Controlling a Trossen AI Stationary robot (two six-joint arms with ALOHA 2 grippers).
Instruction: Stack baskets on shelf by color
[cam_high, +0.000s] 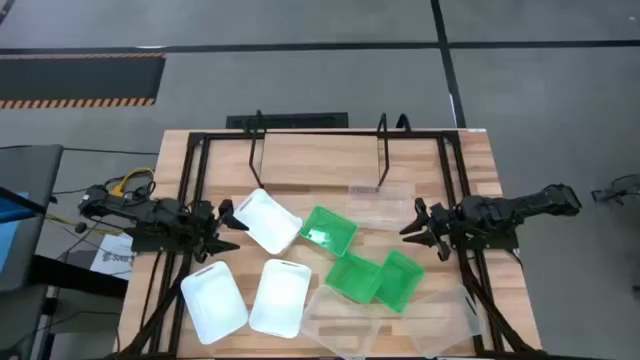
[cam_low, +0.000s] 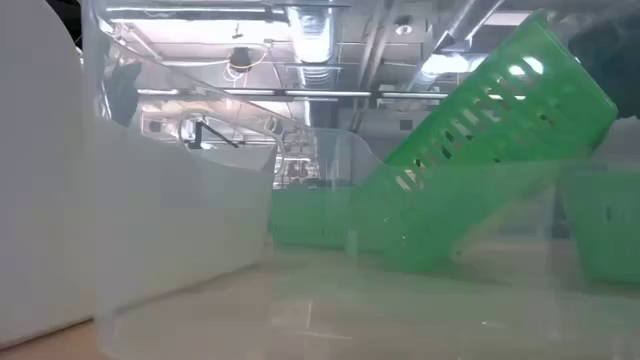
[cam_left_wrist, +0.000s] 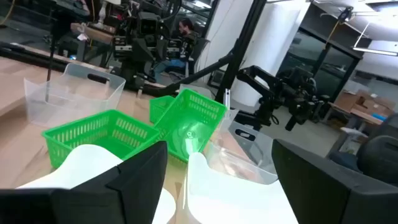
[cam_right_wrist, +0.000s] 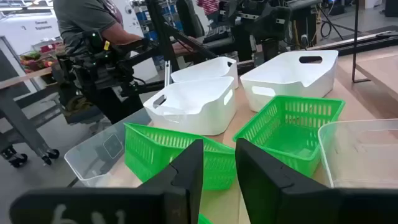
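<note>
Three white baskets lie on the table: one (cam_high: 265, 220) just in front of my left gripper (cam_high: 228, 228), two (cam_high: 213, 300) (cam_high: 280, 297) nearer the near edge. Three green baskets (cam_high: 328, 230) (cam_high: 352, 277) (cam_high: 400, 280) sit mid-table; one (cam_low: 480, 170) is tilted against its neighbour. Clear baskets (cam_high: 380, 205) (cam_high: 345, 320) (cam_high: 440, 320) lie by my right gripper (cam_high: 412, 228) and at the near edge. The black rod shelf (cam_high: 320, 135) stands at the far edge. Both grippers are open. In the left wrist view the white basket (cam_left_wrist: 211, 186) shows between the wide-spread fingers.
A black frame (cam_high: 190, 190) runs along the table's left and right sides under both arms. Bare wood (cam_high: 310, 165) lies between the baskets and the shelf. A person (cam_right_wrist: 87, 25) stands beyond the table's left side, and cables (cam_high: 125, 185) lie by the left arm.
</note>
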